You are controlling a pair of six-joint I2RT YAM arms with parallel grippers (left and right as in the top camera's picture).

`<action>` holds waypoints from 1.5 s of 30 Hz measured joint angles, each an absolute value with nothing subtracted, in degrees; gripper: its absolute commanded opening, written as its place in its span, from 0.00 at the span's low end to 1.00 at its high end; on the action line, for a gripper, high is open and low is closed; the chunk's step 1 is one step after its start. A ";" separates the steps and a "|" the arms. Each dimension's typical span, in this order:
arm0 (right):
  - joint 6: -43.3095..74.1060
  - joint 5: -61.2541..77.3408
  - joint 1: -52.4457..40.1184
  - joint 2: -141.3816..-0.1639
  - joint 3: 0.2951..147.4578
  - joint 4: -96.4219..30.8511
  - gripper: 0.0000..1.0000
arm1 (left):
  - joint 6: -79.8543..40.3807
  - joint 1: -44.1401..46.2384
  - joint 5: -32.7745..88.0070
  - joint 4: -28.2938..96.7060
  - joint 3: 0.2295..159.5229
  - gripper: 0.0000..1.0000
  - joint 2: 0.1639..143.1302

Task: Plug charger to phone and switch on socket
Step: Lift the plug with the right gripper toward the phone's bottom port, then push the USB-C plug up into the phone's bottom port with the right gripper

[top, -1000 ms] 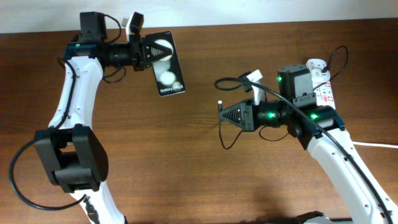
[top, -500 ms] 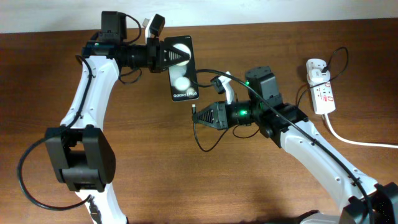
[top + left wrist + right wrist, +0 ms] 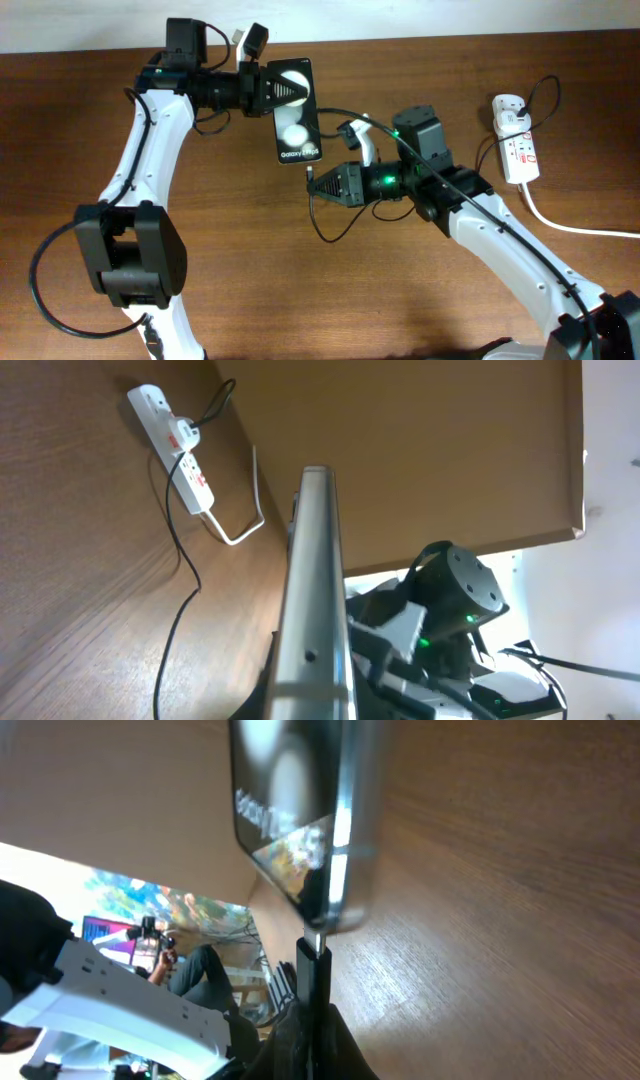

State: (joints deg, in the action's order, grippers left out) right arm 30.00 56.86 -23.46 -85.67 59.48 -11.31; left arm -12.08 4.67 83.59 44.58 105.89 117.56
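Note:
The black phone (image 3: 296, 118) with white spots and "Galaxy" lettering is held off the table by my left gripper (image 3: 283, 88), shut on its upper end. In the left wrist view I see the phone edge-on (image 3: 312, 580). My right gripper (image 3: 322, 183) is shut on the black connector tip of the charger (image 3: 313, 172), just below the phone's lower end. In the right wrist view the connector (image 3: 314, 965) is just short of the phone's bottom edge (image 3: 340, 870). The thin black cable (image 3: 335, 228) loops under the right arm. The white socket strip (image 3: 517, 146) lies at the far right.
The thick white cord (image 3: 565, 222) runs from the strip off the right edge. A thin black cable (image 3: 547, 92) loops at the strip's plug adapter (image 3: 509, 107). The strip also shows in the left wrist view (image 3: 178, 442). The table is brown wood.
Over the last second both arms came toward the middle, bringing phone and connector close together. In the last half second the phone shifted slightly and the connector closed on its lower end.

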 measured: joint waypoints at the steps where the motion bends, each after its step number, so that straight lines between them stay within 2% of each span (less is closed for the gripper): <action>1: 29.32 56.82 -24.51 -85.67 59.48 -11.07 0.04 | -11.92 4.67 83.59 44.58 105.86 0.00 117.56; 19: 26.55 51.11 -26.63 -85.69 59.44 -8.32 0.04 | -11.68 4.78 83.59 44.58 105.86 0.00 117.56; 45: 26.57 50.83 -25.80 -85.69 59.44 -7.70 0.04 | -11.53 4.93 83.29 44.60 105.89 0.00 117.56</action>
